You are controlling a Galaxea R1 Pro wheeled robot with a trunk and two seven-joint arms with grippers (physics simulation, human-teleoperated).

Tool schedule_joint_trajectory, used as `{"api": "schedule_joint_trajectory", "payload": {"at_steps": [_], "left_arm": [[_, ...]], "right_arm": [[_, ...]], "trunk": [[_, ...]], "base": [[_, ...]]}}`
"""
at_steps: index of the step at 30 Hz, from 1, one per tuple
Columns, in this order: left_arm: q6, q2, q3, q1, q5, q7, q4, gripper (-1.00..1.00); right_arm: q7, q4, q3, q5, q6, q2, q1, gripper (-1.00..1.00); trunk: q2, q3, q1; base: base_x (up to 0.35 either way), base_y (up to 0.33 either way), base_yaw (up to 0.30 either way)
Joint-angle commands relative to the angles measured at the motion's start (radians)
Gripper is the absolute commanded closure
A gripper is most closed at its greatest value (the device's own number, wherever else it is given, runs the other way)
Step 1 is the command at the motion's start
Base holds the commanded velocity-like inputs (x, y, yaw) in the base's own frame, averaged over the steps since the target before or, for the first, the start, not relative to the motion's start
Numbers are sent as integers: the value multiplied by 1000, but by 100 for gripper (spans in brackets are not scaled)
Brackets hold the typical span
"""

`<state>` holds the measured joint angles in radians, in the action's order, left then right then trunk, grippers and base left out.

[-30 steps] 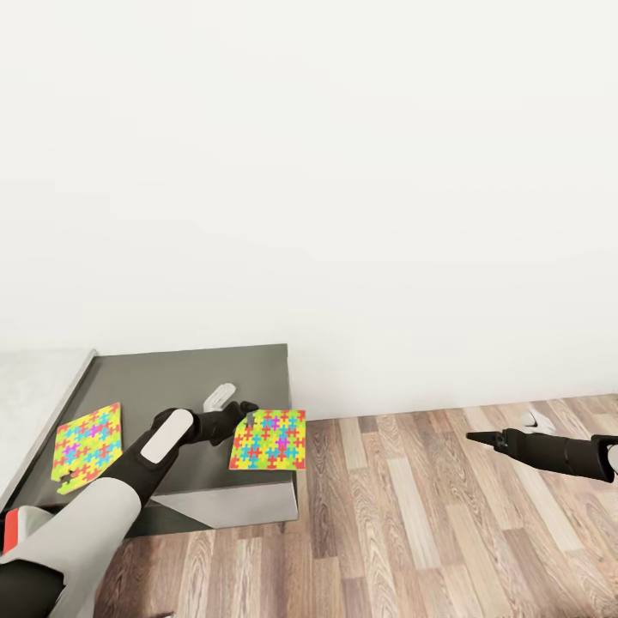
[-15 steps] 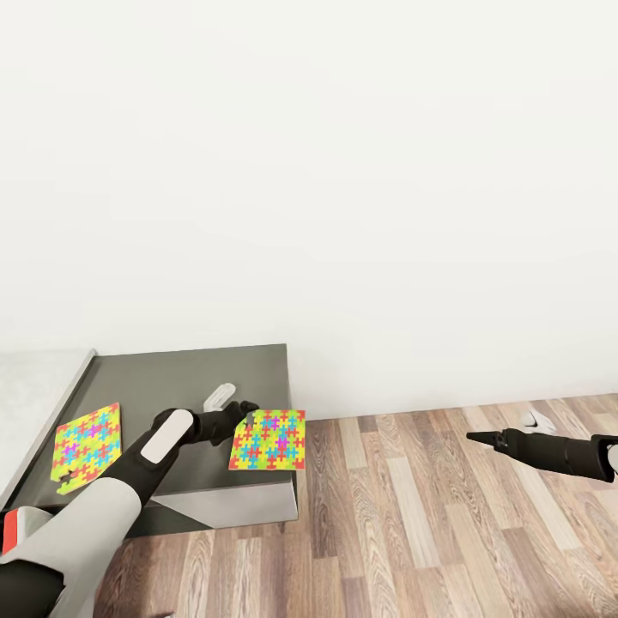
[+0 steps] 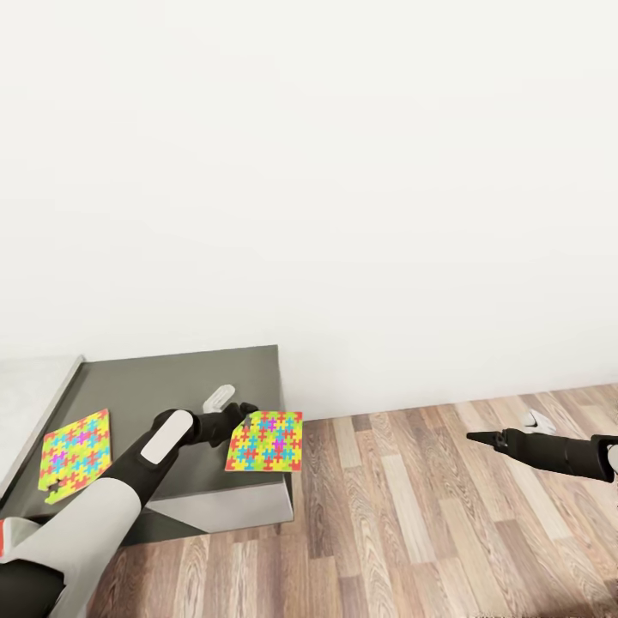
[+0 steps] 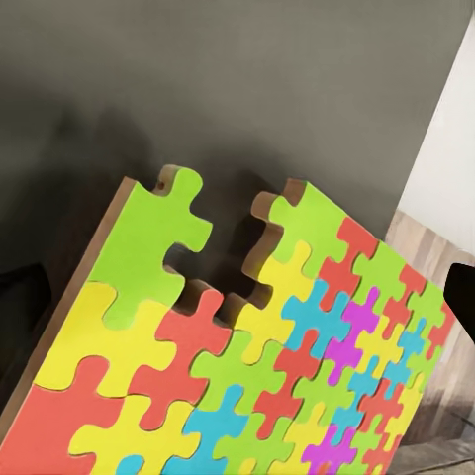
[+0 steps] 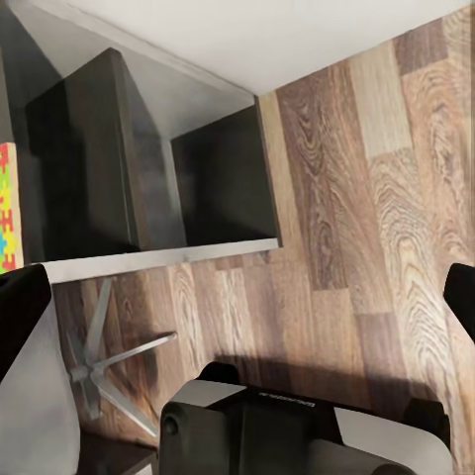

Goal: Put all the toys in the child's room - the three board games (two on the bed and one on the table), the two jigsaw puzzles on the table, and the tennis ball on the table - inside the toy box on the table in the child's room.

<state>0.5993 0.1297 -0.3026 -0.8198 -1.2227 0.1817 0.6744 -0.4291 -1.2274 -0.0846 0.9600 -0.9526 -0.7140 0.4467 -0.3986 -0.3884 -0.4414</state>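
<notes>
The robot stood at the lower dark grey section of the table point(image 3: 172, 378), one jigsaw puzzle in hand. Its left gripper point(image 3: 243, 422) was pinched on the near edge of the right-hand jigsaw puzzle point(image 3: 266, 441), which looked raised and tilted, its far side reaching out past the table's end over the wooden floor point(image 3: 429, 515). The second jigsaw puzzle point(image 3: 75, 448) lay flat on the dark surface, well apart, near the step up to the pale grey section. So I judged the step to be the carrying-off of the first puzzle, just lifted. The toy box was not before me from where I looked, so the next move would call for keeping the thin sheet gripped and level while the robot turned or rolled toward the box.

The right gripper point(image 3: 477, 438) hung out over the floor, well clear of the table, holding nothing; its fingers were wide open.

The left wrist view showed the held puzzle point(image 4: 247, 366) up close: interlocking pieces, brown board edge, and a notch where a piece seemed missing. The right wrist view gave the table's dark end panel point(image 5: 223, 178) and the floorboards.
</notes>
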Motion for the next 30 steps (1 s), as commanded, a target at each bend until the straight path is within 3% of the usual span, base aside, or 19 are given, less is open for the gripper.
{"api": "schedule_joint_trajectory", "payload": {"at_steps": [1, 30], "left_arm": [[-1, 1, -6, 1, -21, 9, -61, -100], [-1, 1, -6, 1, -21, 9, -61, -100]], "right_arm": [[-7, 0, -1, -6, -2, -1, 1, -100], [-7, 0, -1, -6, -2, -1, 1, -100]], "trunk": [[-1, -2, -9], [-1, -2, -9]], "base": [[0, 0, -64], [0, 0, -31]]}}
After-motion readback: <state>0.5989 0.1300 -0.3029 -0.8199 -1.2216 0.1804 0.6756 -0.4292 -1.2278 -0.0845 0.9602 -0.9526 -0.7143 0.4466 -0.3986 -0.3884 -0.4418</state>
